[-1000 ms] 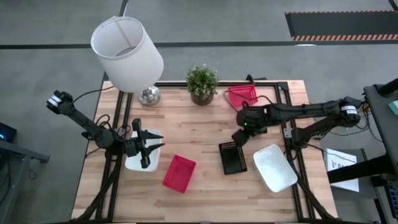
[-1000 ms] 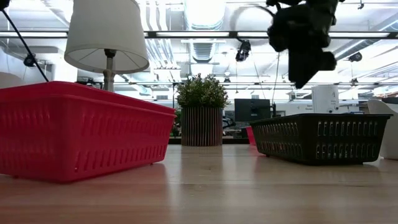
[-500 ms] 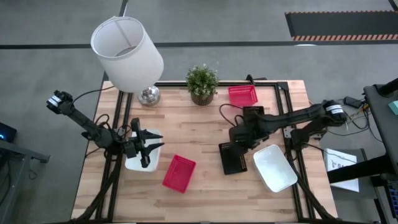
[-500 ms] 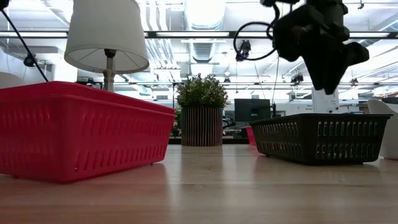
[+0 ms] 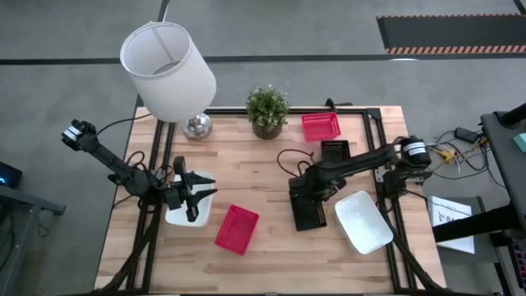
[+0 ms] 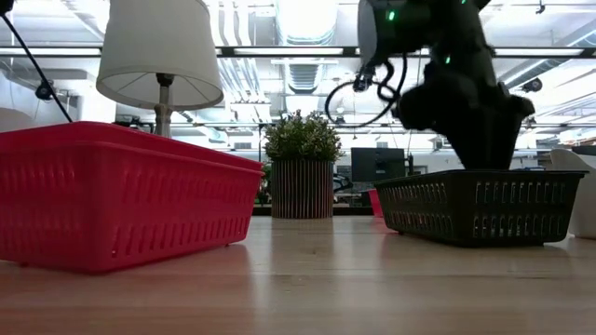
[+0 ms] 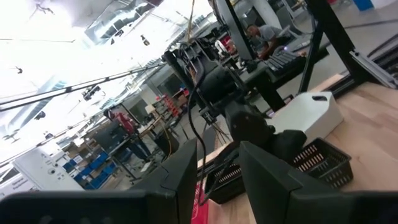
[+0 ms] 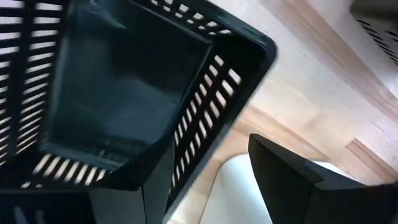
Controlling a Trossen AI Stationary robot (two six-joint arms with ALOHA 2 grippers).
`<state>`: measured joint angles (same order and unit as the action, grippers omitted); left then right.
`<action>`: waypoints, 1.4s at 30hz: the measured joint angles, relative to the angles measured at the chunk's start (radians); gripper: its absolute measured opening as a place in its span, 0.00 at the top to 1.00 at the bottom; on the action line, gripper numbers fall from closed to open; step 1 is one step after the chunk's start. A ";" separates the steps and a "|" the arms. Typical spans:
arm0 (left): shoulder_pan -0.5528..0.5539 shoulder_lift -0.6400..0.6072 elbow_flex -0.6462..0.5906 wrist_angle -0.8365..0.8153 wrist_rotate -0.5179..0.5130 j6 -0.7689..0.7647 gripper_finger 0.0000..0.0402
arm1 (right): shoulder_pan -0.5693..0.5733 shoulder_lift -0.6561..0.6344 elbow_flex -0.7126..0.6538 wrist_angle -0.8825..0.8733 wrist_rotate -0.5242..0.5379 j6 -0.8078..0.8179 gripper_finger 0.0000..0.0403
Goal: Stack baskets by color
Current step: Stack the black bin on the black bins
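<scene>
My right gripper point(image 5: 311, 189) points down over the far end of a black basket point(image 5: 308, 210) that rests flat on the table. It is open. In the right wrist view one finger point(image 8: 146, 186) stands inside the basket and the other point(image 8: 286, 174) outside it, with a slotted side wall point(image 8: 199, 140) between them near a corner. My left gripper point(image 5: 196, 196) hovers open and empty above a white basket point(image 5: 175, 215) at the left. A red basket point(image 5: 237, 228) lies at the near middle. Another white basket point(image 5: 362, 221) lies right of the black one.
At the far side stand a lamp with a big white shade point(image 5: 168, 68), a potted plant point(image 5: 267, 109), a second red basket point(image 5: 320, 126) and a small black basket point(image 5: 334, 150). Bare wood lies in the middle of the table point(image 5: 246, 177).
My right gripper has moved a little toward the near side and come down. It has tipped to point downward and now reaches into the far end of the black basket. The baskets have stayed where they were.
</scene>
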<state>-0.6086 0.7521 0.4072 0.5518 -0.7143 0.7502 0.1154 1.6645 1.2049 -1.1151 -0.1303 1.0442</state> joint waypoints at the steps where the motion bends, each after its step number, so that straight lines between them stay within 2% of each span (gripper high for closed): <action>1: 0.000 0.000 0.000 -0.011 0.000 0.000 0.74 | 0.000 0.014 0.000 0.007 0.000 -0.004 0.51; 8: 0.000 0.001 0.000 -0.026 0.000 0.000 0.74 | -0.003 0.065 0.003 0.055 0.000 0.005 0.60; 19: 0.000 0.006 0.000 -0.038 -0.001 0.012 0.74 | -0.005 0.068 0.004 0.086 0.025 0.040 0.96; 28: 0.000 0.006 0.000 -0.037 -0.001 0.013 0.74 | -0.030 -0.009 0.017 0.077 0.026 0.002 0.98; 35: 0.000 0.006 0.000 -0.037 -0.001 0.016 0.74 | -0.081 -0.136 0.054 0.077 0.057 -0.046 0.98; 42: 0.000 0.006 0.000 -0.037 -0.001 0.016 0.74 | -0.180 -0.277 0.066 0.036 0.099 -0.097 0.98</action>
<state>-0.6086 0.7586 0.4070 0.5152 -0.7155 0.7662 -0.0647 1.3870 1.2709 -1.0795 -0.0313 0.9471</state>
